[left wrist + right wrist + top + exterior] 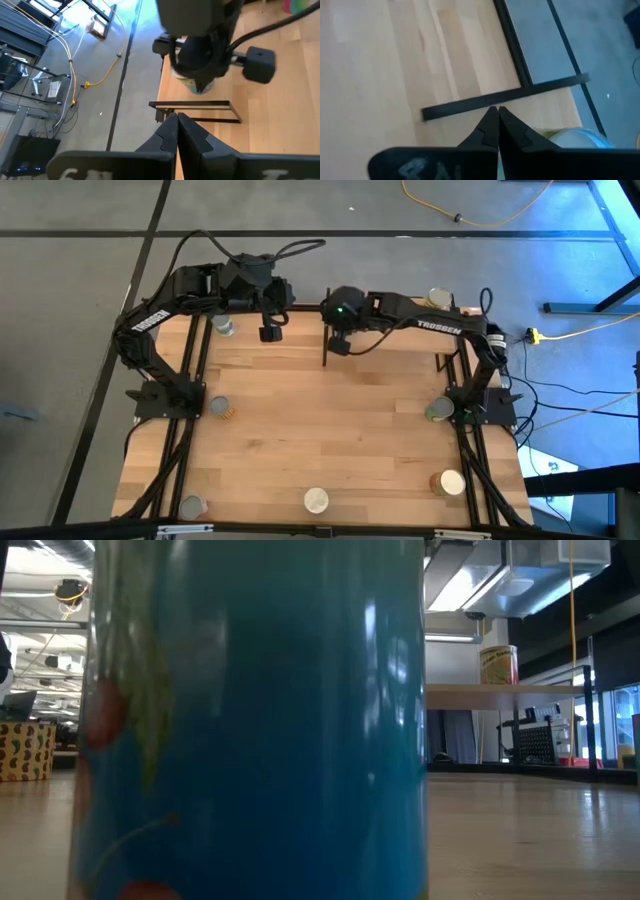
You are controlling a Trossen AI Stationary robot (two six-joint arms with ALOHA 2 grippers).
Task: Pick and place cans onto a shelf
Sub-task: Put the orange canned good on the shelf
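Cans (316, 500): I count seven from above, scattered round the table (330, 430); both grippers (177, 131) (496, 129) pinched closed, empty.

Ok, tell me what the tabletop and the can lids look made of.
Light wooden tabletop: looks like jointed wood planks, matte, with visible strips and grain. Pale round can lid at the near edge: probably metal, from its silvery-white look, though too small to confirm.

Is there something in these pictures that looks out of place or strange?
One thing stands out: a blue can stands so close to the low camera that it blocks most of that view; only one can on the shelf shows beyond it. From above, the cans stand upright, nothing is spilled, and both pincers are shut and empty.
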